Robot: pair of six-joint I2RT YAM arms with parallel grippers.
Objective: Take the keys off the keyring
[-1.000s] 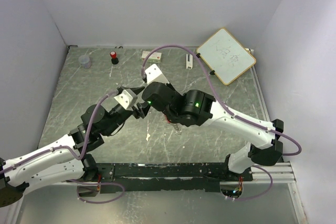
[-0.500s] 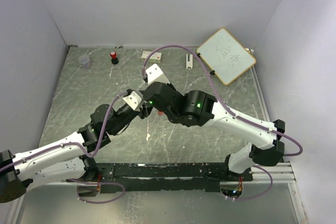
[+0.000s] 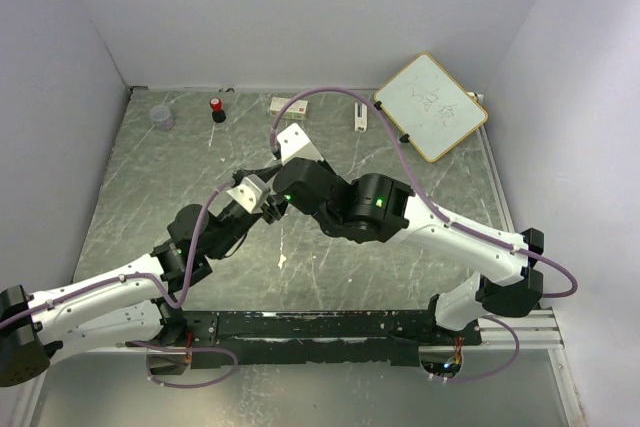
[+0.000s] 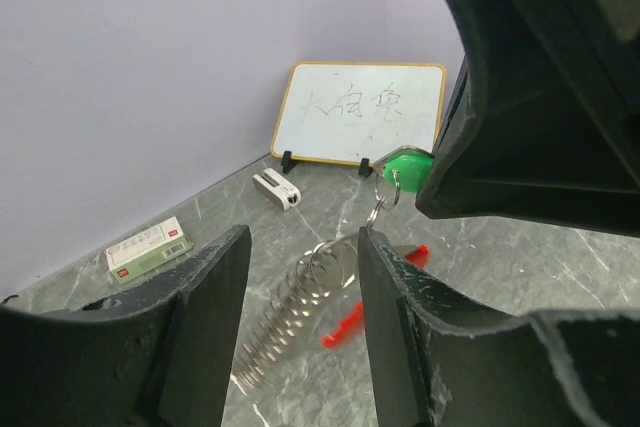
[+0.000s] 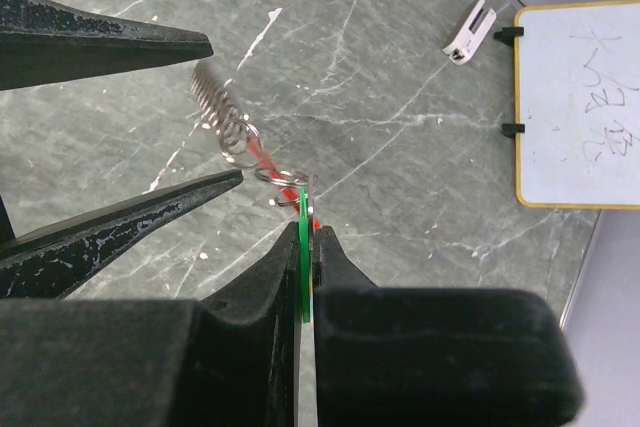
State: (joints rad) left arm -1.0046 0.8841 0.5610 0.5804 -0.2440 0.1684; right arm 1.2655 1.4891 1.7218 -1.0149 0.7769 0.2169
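Grey marbled table [image 3: 150, 177] lies under both my arms, and the whiteboard [image 3: 431, 105] leans at its far right corner. My right pincer [image 5: 305, 237] is over the middle of the table, closed tight on one key. My left pincer [image 4: 303, 247] faces it from the left with fingers spread wide, one on each side of the keyring [image 4: 300, 307], not touching it as far as I can see. The keyring, a silver ring with a coiled spring, hangs in the air between us. The red key [image 4: 345, 325] shows just beside the coil, lower. The green key [image 5: 303, 247], the smallest, is the one squeezed in my right pincer.
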